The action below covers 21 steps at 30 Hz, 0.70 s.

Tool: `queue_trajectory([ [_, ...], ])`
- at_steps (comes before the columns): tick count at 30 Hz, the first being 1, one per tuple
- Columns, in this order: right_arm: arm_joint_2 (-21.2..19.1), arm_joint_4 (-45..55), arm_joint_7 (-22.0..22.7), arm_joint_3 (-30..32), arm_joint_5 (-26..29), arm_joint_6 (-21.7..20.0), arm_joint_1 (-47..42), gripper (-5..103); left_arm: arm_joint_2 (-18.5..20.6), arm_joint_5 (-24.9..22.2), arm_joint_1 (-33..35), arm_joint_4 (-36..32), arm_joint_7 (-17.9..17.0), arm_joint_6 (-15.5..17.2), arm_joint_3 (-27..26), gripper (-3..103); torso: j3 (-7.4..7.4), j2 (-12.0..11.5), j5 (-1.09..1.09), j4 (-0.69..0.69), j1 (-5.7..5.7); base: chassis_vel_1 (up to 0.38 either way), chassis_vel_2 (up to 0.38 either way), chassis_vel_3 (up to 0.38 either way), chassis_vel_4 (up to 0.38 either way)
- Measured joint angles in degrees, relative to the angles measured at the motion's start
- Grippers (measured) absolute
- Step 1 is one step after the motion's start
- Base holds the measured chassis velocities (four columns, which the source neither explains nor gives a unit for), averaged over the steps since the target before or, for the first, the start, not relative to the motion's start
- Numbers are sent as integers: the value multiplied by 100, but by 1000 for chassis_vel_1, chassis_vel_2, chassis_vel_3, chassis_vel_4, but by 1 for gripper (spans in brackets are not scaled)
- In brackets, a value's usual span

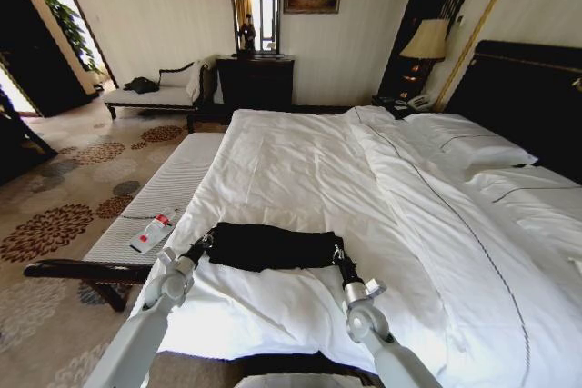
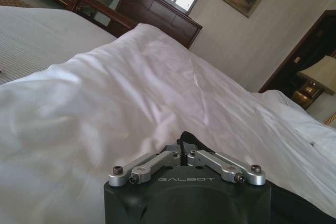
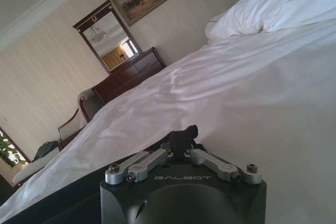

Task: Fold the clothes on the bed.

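The T-shirt point(image 1: 269, 245) is laid flat on the bed point(image 1: 382, 224) in the lower centre of the frame, flanked by the left gripper point(image 1: 205, 243) at its left end and the right gripper point(image 1: 337, 252) at its right end. Left of the bed a bench point(image 1: 173, 190) is seen, with a bottle point(image 1: 151, 231) lying on it. Pillows point(image 1: 473, 147) are found at the upper right.

The word "GALBOT" stands in pale letters on the black body of the left gripper point(image 2: 183, 157). The same word stands on the right gripper point(image 3: 182, 145). The bottle's point(image 1: 152, 231) red label cannot be read.
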Motion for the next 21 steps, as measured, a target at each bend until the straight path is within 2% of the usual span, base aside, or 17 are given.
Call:
queue_trajectory([
  [3,-4,103,33,7,-111,0,-55,8,-5,74,63,-109,-13,-49,-75,4,0,-1,0,0,0,0,0,0,0],
  [6,-124,556,49,128,-173,23,-272,24,82,121,368,-538,25,-120,-405,20,0,0,-2,0,1,0,0,0,0],
  [9,-222,846,123,233,-242,54,-431,30,181,116,601,-938,53,-138,-689,26,0,0,0,1,0,0,0,0,0],
  [11,-311,1088,292,341,-370,62,-523,41,324,14,708,-1374,63,-133,-977,37,0,0,2,3,-1,0,0,0,0],
  [12,-335,1156,372,383,-419,62,-531,41,379,-55,683,-1490,50,-115,-1044,37,0,1,2,2,-1,0,0,0,0],
  [13,-352,1210,472,435,-467,62,-515,46,445,-132,585,-1575,3,-76,-1083,43,0,1,1,3,-1,0,0,0,0],
  [14,-352,1210,472,435,-467,62,-515,46,445,-132,585,-1575,3,-76,-1083,43,0,1,1,3,-1,0,0,0,0],
  [16,-372,1216,643,491,-489,29,-333,57,574,-172,201,-1579,-147,28,-978,54,0,0,3,-3,-1,0,0,0,0],
  [19,-505,1116,1076,326,-143,-340,212,69,639,290,-412,-1217,-598,304,-450,65,1,-1,1,-4,0,0,0,0,0],
  [20,-505,1116,1076,326,-143,-340,212,69,639,290,-412,-1217,-598,304,-450,65,1,-1,1,-4,0,0,0,0,0],
  [21,-564,1095,1215,231,13,-529,422,74,638,485,-538,-1109,-744,399,-318,70,2,-1,0,-2,1,0,0,0,0],
])
